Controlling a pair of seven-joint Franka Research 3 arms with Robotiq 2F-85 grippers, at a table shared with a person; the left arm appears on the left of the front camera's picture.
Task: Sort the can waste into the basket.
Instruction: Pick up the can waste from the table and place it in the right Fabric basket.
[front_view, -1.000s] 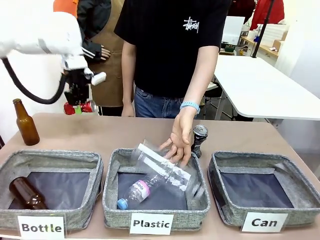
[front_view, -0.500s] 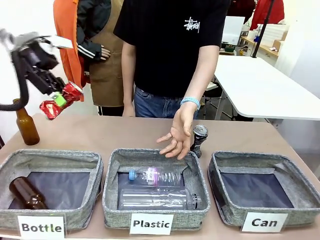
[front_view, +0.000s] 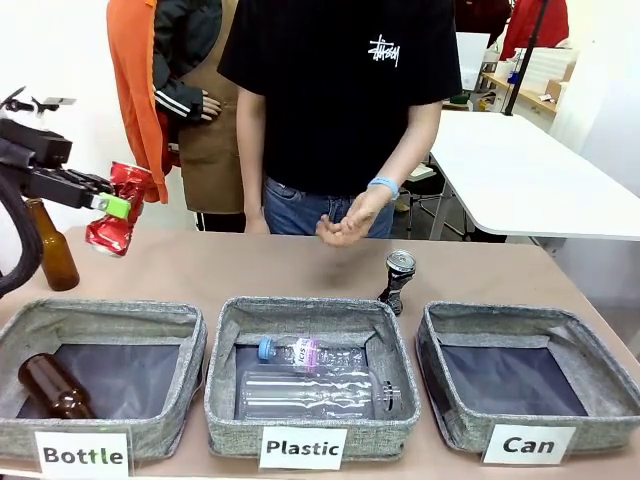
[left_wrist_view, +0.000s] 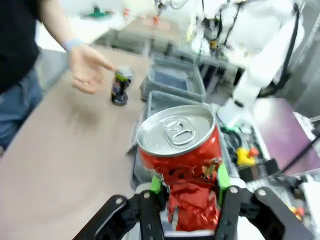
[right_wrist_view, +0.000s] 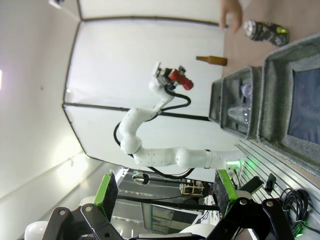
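Tan tabletop (front_view: 200, 270): carries three grey fabric baskets in a row along the near edge, with loose waste behind them.
Can basket (front_view: 432, 365): at the robot's right end of the row, dark floor bare; this is where the cans go.
Plastic basket (front_view: 235, 430): middle of the row, holding two clear plastic bottles (front_view: 310, 395); it lies between the held can and its goal.
Bottle basket (front_view: 160, 435): left end, one brown bottle lying inside.
Person's hand (front_view: 345, 225): raised over the far side of the tabletop, beyond and left of the dark can, and near any path across the middle.
Right tool (right_wrist_view: 164, 192): fingers spread, nothing between them, well off to the side.
Left tool (left_wrist_view: 189, 182): pinching the red can by its crumpled lower half, high above the left end.
Standing brown bottle (front_view: 50, 245): upright just below that tool; likely easy to topple.
Red can (front_view: 108, 235): crushed, silver end intact; probably light, thin-walled, slick and easily dented, so the creased waist looks the surest hold.
Dark can (front_view: 398, 278): crushed, standing just behind the Plastic basket's far right corner; likely tippy, best pinched across its buckled middle.
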